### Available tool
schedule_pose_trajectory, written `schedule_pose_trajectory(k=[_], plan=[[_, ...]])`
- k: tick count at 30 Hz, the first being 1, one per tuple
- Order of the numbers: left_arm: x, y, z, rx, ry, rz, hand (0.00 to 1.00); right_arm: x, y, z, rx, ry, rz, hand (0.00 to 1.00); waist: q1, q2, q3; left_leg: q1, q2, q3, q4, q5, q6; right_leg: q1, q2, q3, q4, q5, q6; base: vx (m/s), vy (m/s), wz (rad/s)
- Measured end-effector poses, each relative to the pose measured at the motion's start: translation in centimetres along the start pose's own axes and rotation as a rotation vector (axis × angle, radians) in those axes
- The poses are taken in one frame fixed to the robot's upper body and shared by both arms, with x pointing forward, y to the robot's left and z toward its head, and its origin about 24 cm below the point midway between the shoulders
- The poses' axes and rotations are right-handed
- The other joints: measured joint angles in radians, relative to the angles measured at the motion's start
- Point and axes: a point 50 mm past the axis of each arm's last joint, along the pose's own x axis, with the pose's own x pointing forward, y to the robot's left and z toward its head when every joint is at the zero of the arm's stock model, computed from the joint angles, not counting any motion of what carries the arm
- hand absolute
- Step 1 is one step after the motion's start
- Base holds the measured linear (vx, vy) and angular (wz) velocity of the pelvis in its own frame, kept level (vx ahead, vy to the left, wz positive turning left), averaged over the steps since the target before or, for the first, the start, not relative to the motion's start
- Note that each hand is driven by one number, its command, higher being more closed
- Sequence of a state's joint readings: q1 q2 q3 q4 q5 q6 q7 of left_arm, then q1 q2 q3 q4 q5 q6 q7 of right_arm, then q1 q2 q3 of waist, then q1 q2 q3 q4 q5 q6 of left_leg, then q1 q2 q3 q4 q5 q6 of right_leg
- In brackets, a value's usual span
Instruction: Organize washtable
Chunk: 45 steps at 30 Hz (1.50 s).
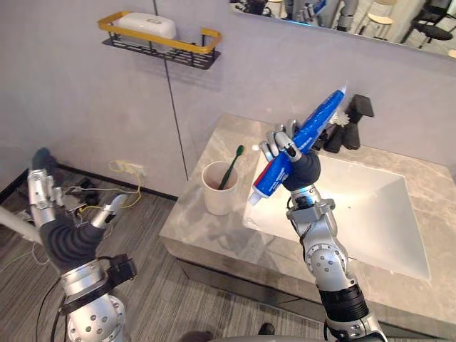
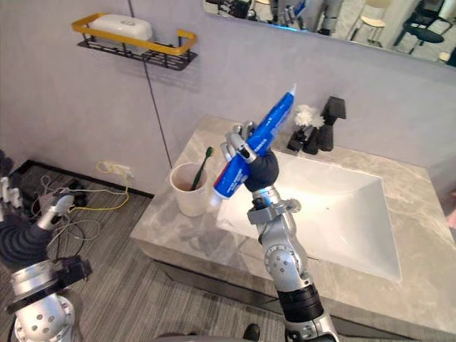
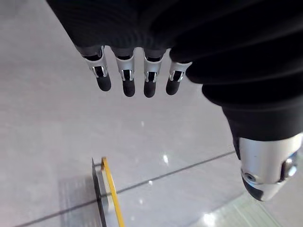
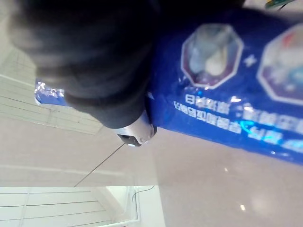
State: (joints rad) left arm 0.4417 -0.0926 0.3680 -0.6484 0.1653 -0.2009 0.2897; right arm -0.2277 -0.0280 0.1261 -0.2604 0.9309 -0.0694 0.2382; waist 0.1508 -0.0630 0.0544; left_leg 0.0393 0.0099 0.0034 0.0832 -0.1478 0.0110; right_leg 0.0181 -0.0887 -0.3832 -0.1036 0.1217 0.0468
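Observation:
My right hand is raised over the left part of the white sink, fingers curled round a blue toothpaste tube. The tube slants, its white cap end low toward the cup and its flat end high near the mirror. Up close the tube runs across the hand. A beige cup holding a dark green toothbrush stands on the grey marble counter, left of the sink. My left hand hangs off to the left over the floor, fingers straight, holding nothing.
A black and yellow wall shelf with a white box on it hangs at upper left. A black tap and a small white flower piece stand behind the sink. A mirror runs above.

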Motion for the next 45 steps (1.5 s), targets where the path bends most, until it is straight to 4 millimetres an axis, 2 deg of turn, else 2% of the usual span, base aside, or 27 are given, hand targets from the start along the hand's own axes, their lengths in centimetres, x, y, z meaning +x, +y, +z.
schedule_pose_trajectory(k=[4,5,7,10,12,17,23,29,38,45], plan=[[-1.1,0.9,-4.0,0.046,0.196,0.017,0.0,-0.1,-0.9,1.3,-0.04,-0.049,-0.05,1.0,0.004,-0.001,0.0,-0.008,-0.007,-0.029,-0.001,0.006,0.002,0.006,-0.004,-0.027,-0.001,-0.001,0.002,0.01,0.024,0.23],[-1.7,1.2,-5.6,0.062,0.274,0.02,0.0,-0.1,-1.1,1.7,-0.066,-0.064,-0.059,1.0,0.008,-0.001,0.001,-0.011,-0.01,-0.031,-0.002,0.007,0.003,0.004,-0.011,-0.028,-0.002,-0.002,0.003,0.01,0.032,0.1],[-2.4,1.5,-7.1,0.077,0.352,0.009,0.0,-0.2,-1.3,2.0,-0.088,-0.074,-0.067,1.0,0.018,-0.002,0.001,-0.011,-0.012,-0.03,-0.002,0.007,0.004,0.004,-0.015,-0.029,-0.001,-0.004,0.005,0.01,0.046,0.02],[-4.6,1.4,-10.4,0.108,0.534,-0.047,0.0,0.1,-1.5,2.6,-0.143,-0.085,-0.079,1.0,0.028,-0.005,0.002,-0.014,-0.015,-0.033,-0.001,0.008,0.004,0.003,-0.018,-0.038,-0.001,-0.005,0.007,0.01,0.03,0.04],[-7.0,1.5,-13.1,0.132,0.7,-0.08,0.0,0.8,-1.2,3.2,-0.186,-0.112,-0.069,1.0,0.027,-0.009,0.003,-0.022,-0.015,-0.035,0.003,0.008,0.004,-0.002,-0.018,-0.043,-0.001,-0.005,0.007,0.01,0.022,0.04],[-11.5,1.7,-16.8,0.167,0.971,-0.137,0.0,1.6,-0.8,3.5,-0.254,-0.12,-0.053,1.0,0.028,-0.02,0.008,-0.026,-0.016,-0.042,0.004,0.008,0.003,-0.003,-0.019,-0.051,-0.001,-0.005,0.007,0.01,0.012,0.03],[-14.8,1.4,-18.7,0.18,1.141,-0.214,0.0,1.8,-0.5,3.1,-0.312,-0.098,-0.043,1.0,0.029,-0.029,0.013,-0.026,-0.018,-0.044,0.005,0.008,0.003,-0.002,-0.021,-0.053,-0.001,-0.005,0.007,0.01,0.016,0.0],[-16.7,0.5,-19.7,0.209,1.234,-0.299,0.0,2.0,0.3,1.9,-0.394,-0.033,0.007,1.0,0.028,-0.03,0.015,-0.026,-0.018,-0.044,0.006,0.008,0.003,-0.002,-0.02,-0.053,-0.001,-0.005,0.007,0.0,0.0,0.0],[-17.0,-0.2,-20.5,0.281,1.247,-0.435,0.0,2.9,2.1,0.1,-0.515,0.042,0.122,1.0,0.028,-0.04,0.038,-0.026,-0.018,-0.044,0.008,0.01,0.003,-0.002,-0.02,-0.053,0.0,-0.005,0.007,0.0,0.0,0.0],[-17.1,-0.2,-20.7,0.325,1.241,-0.501,0.0,2.7,1.8,-1.6,-0.585,0.116,0.126,1.0,0.028,-0.039,0.039,-0.026,-0.018,-0.044,0.007,0.01,0.002,-0.003,-0.02,-0.053,0.0,-0.005,0.007,0.0,0.0,0.0]])
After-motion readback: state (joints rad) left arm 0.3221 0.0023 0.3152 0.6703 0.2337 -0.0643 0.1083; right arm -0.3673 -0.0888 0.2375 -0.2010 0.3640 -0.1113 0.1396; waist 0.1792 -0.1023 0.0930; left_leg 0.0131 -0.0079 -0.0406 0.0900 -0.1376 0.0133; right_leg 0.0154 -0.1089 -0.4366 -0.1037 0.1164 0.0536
